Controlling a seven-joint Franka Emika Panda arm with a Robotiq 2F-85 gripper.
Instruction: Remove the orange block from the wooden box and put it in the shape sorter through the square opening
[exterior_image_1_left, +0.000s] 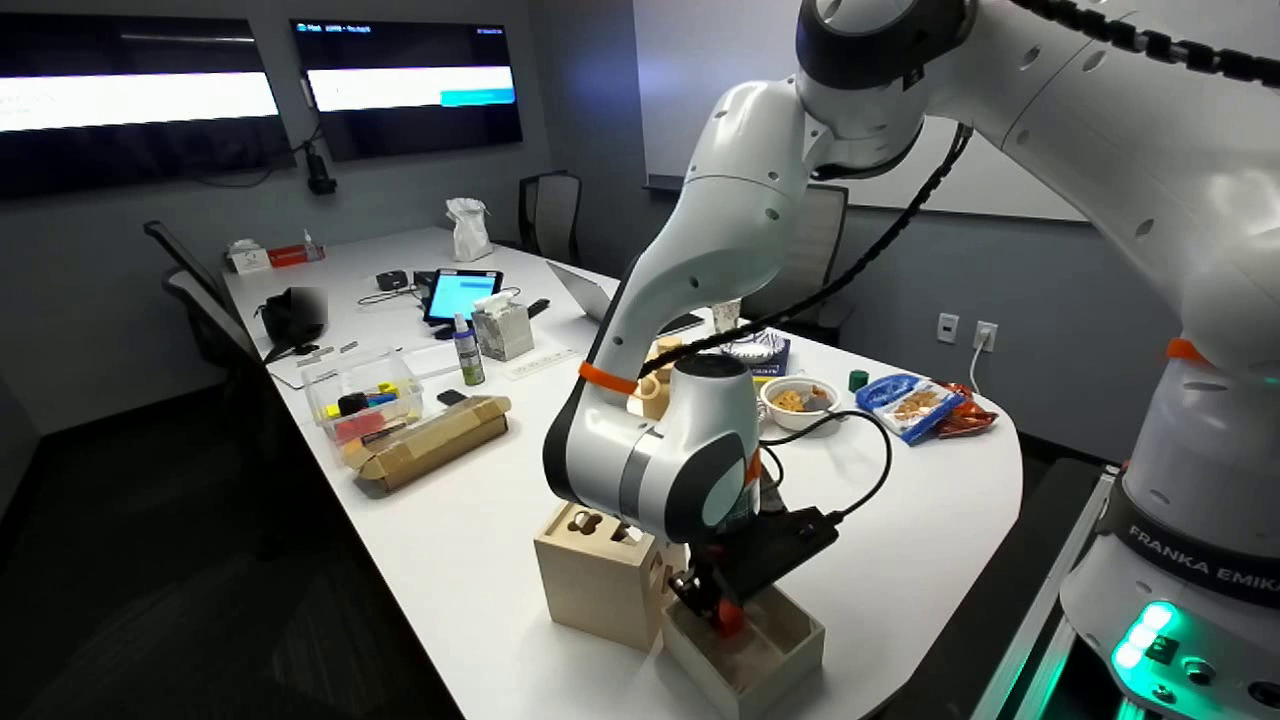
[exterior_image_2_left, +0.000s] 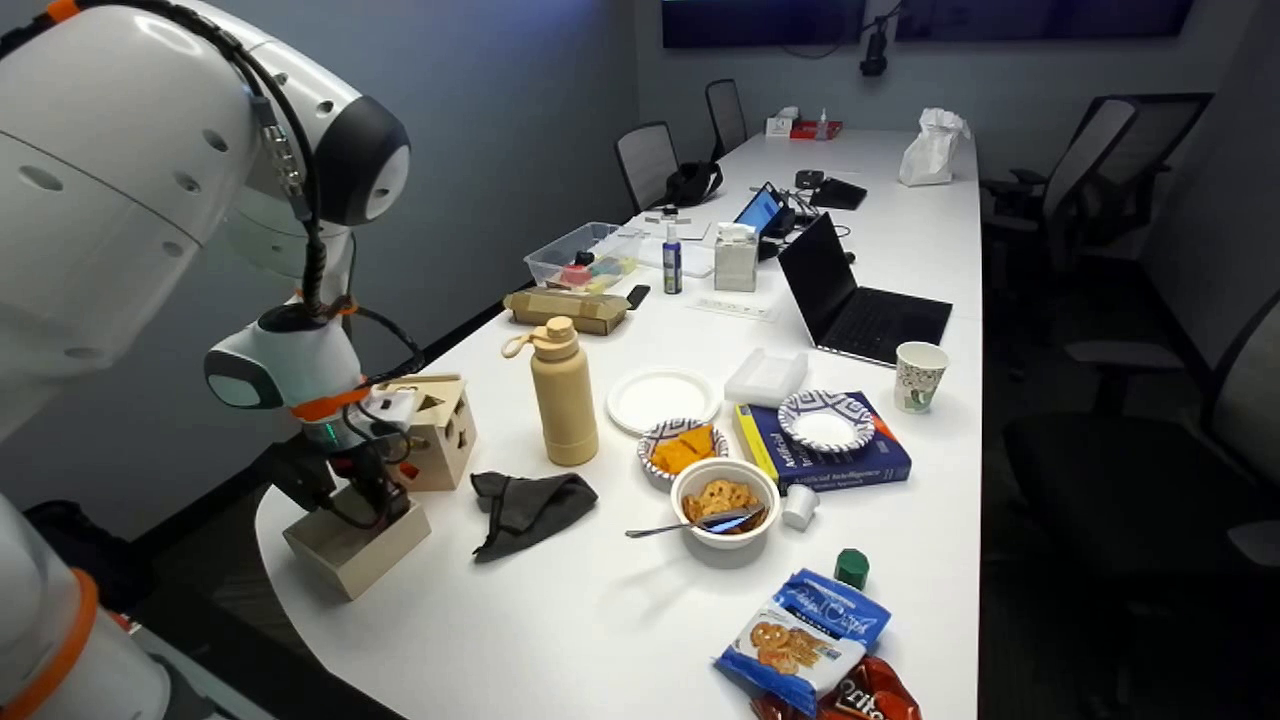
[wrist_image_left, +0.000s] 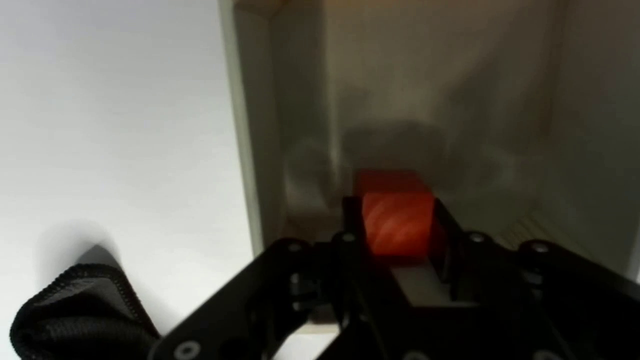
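The orange block (exterior_image_1_left: 730, 618) is between the fingertips of my gripper (exterior_image_1_left: 720, 606), inside the wooden box (exterior_image_1_left: 790, 672). In the wrist view, both black fingers (wrist_image_left: 396, 214) press the sides of the red-orange block (wrist_image_left: 398, 227). I cannot tell whether the block touches the box floor. The pale open box also shows in an exterior view (exterior_image_2_left: 385, 556), where the gripper hides the block. The shape sorter (exterior_image_1_left: 595, 590) stands right beside the box, with dark cut-outs in its top; it also shows in an exterior view (exterior_image_2_left: 455, 450).
A black folded cloth (exterior_image_2_left: 530, 508) lies near the box. A tan bottle (exterior_image_2_left: 565, 400) stands beyond the cloth. Bowls of snacks (exterior_image_2_left: 725, 500), a book (exterior_image_2_left: 870, 465) and snack bags (exterior_image_2_left: 805, 640) lie farther along the table. A cardboard package (exterior_image_1_left: 435, 445) lies behind the sorter.
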